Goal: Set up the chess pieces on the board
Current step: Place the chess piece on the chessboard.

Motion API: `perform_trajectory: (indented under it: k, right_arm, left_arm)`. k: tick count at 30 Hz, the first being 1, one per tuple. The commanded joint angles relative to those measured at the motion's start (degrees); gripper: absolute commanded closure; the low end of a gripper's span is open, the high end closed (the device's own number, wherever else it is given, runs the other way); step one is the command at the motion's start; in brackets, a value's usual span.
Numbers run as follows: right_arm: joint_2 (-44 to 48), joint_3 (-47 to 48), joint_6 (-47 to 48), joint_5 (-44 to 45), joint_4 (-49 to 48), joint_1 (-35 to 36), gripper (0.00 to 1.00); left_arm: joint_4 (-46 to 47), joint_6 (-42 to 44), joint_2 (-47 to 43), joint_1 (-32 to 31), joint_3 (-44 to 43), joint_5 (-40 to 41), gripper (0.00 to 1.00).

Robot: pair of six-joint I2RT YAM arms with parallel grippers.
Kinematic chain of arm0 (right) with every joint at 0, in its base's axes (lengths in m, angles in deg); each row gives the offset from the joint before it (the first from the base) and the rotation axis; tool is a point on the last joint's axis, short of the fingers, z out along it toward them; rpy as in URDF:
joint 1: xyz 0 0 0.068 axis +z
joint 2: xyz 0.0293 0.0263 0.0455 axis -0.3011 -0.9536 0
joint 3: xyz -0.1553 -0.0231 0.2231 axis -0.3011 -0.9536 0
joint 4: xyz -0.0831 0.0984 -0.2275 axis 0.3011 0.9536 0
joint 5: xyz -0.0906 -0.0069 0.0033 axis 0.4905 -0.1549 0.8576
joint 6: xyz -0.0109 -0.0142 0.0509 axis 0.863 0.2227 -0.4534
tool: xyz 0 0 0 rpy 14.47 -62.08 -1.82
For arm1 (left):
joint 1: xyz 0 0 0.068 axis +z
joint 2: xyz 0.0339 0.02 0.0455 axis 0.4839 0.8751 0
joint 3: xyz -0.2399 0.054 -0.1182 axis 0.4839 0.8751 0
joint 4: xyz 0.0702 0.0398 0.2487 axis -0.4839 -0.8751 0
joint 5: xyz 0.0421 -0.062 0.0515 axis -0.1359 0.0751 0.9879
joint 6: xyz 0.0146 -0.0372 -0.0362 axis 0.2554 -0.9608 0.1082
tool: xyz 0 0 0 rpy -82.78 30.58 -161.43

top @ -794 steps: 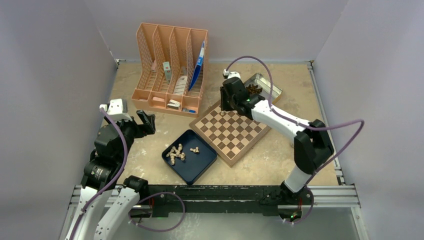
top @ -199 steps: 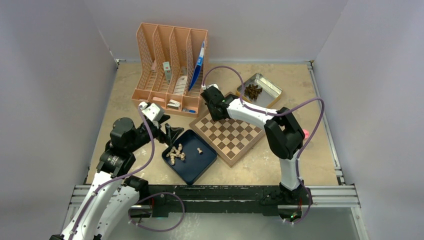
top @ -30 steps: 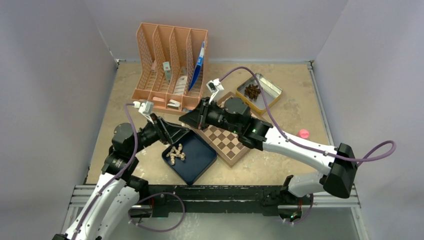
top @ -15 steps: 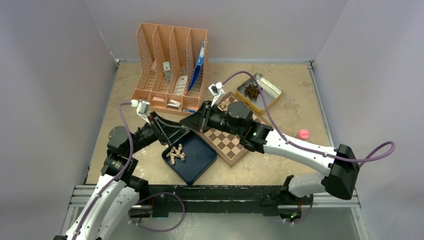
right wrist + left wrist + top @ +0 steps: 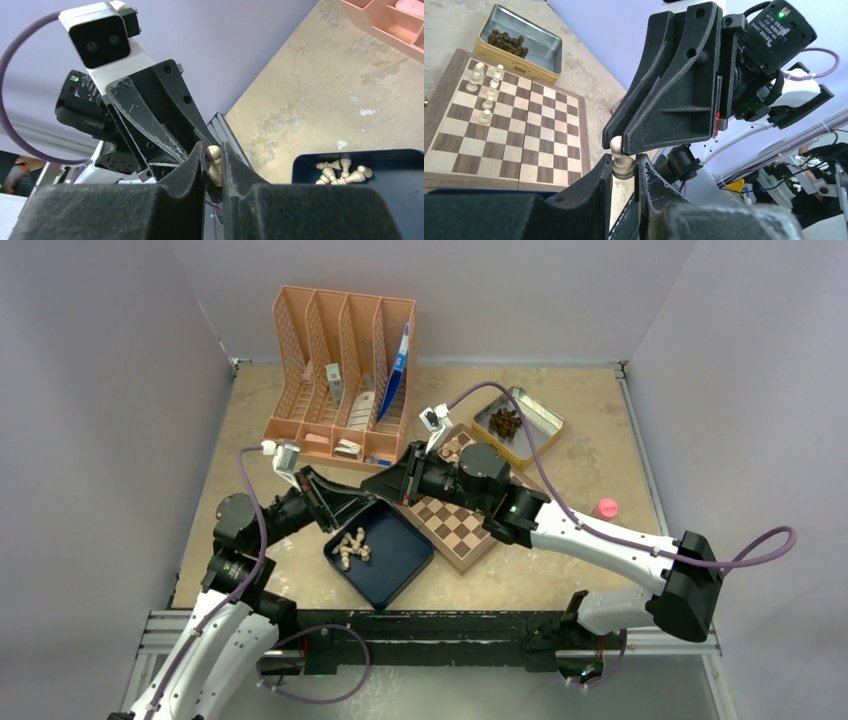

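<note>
Above the far corner of the dark blue tray [image 5: 400, 562] my two grippers meet tip to tip. One pale pawn [image 5: 622, 162] is held by both. My left gripper [image 5: 624, 169] is shut on its base. My right gripper [image 5: 212, 156] is shut on its round head, the same pawn [image 5: 214, 161] showing between the black fingers. Several pale chess pieces [image 5: 350, 545] lie heaped in the tray. The board [image 5: 457, 527] lies to the right under my right arm, with several pale pieces [image 5: 486, 92] standing along its far corner.
A pink file organiser [image 5: 340, 380] stands at the back left. A metal tin [image 5: 535, 425] with dark pieces sits behind the board. A small pink object [image 5: 605, 507] lies on the table at the right.
My left gripper's jaws have closed onto the base of the pawn that my right gripper holds out. Both arms have hardly shifted in the last half second.
</note>
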Motion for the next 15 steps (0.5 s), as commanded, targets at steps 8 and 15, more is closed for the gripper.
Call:
perform_trajectory:
  k: [8,15]
  right_arm:
    - [5.0,5.0,13.3,-3.3,11.7,-2.0,0.74]
    - [1.0,13.1,18.3,-3.1,24.3,-2.6,0.67]
  left_arm:
    - [-12.4,28.6,1.8,-0.1,-6.9,-1.6,1.0]
    - [-12.1,43.0,5.3,-0.1,-5.6,-7.3,1.0]
